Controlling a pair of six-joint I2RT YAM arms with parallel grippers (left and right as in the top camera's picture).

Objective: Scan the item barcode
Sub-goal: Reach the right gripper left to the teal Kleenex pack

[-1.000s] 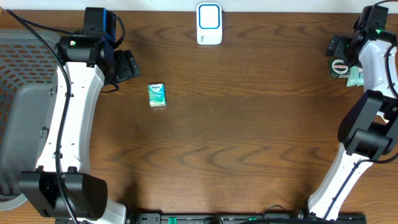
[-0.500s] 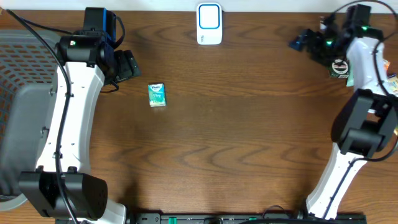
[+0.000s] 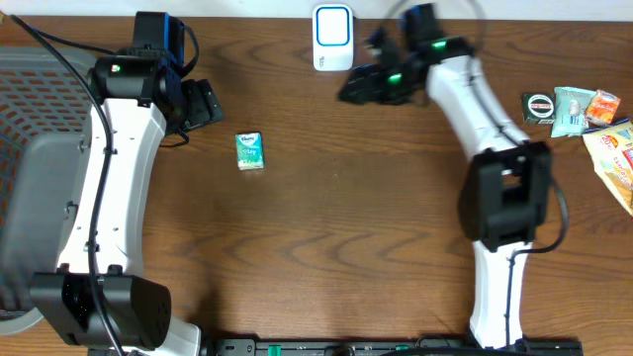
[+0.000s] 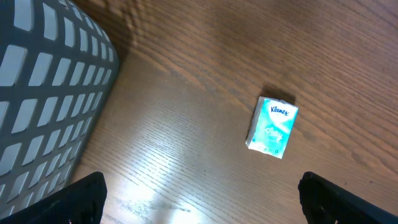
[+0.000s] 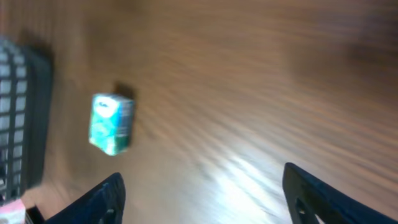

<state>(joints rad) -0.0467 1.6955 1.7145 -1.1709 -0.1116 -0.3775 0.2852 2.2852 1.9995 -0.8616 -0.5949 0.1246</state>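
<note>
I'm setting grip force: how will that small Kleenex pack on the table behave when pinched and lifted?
The Kleenex pack looks soft-wrapped, so it will probably squash slightly. Being small tissue, it is likely light. Lying flat on the table, it shouldn't roll.

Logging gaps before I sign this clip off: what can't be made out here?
Barcode on the small teal Kleenex tissue pack: shown in no view.
Right wrist view: motion blur smears the pack's print.
Yellow snack bag: cut by overhead's right edge.
Grey plastic basket: cut by overhead's left edge.
</note>
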